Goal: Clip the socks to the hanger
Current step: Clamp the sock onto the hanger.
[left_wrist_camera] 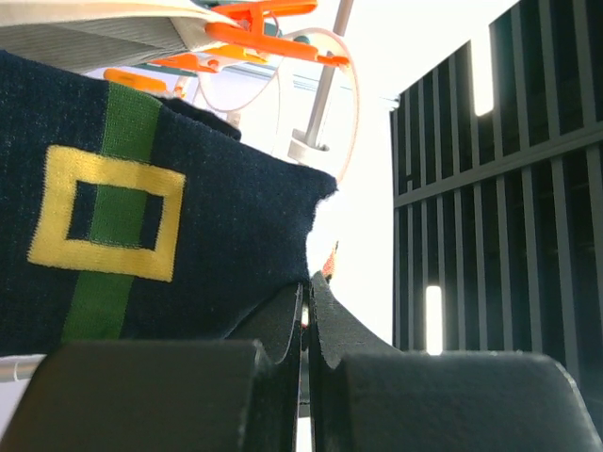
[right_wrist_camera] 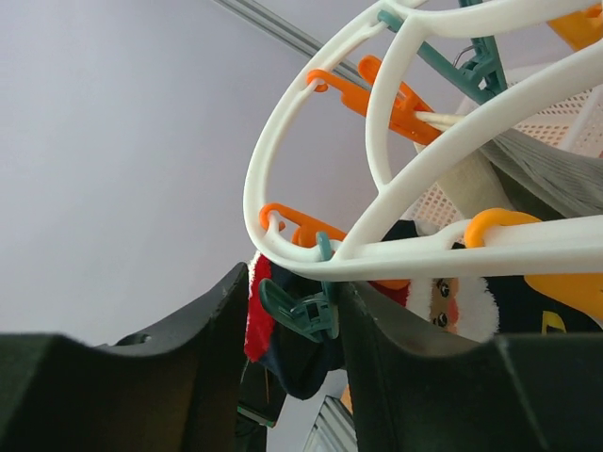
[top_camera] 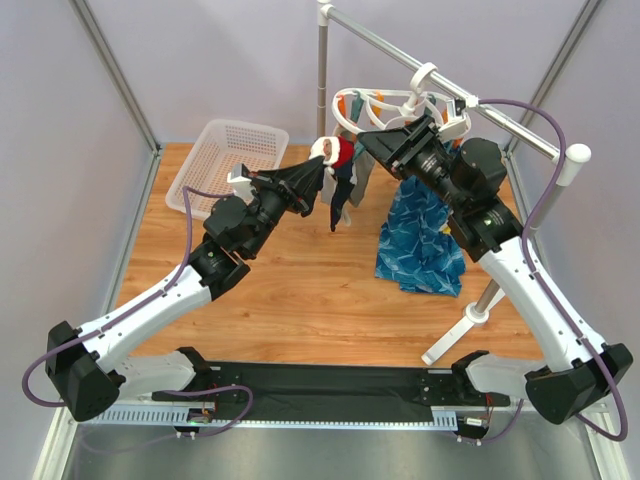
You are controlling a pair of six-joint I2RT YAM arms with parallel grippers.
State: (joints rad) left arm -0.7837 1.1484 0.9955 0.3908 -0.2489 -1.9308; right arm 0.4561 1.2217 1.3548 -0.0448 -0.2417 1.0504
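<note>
The navy sock [top_camera: 338, 200] hangs under the white ring hanger [top_camera: 405, 100], which hooks on the rail [top_camera: 440, 75] over the table's [top_camera: 300, 280] far edge. A teal peg [right_wrist_camera: 300, 311] sits at the sock's top; its bite on the fabric is unconfirmed. My right pincer [right_wrist_camera: 294, 281] is released, jaws either side of that peg. My left pincer [left_wrist_camera: 307, 282] is clenched at the sock's edge; whether it pinches fabric I cannot tell. Judgement: one sock nearly clipped; a grey piece already hangs there.

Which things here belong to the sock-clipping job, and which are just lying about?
Job: navy Santa sock, grey hanging piece, white ring hanger, teal peg, orange pegs.
Lying about: white basket, blue patterned cloth.
</note>
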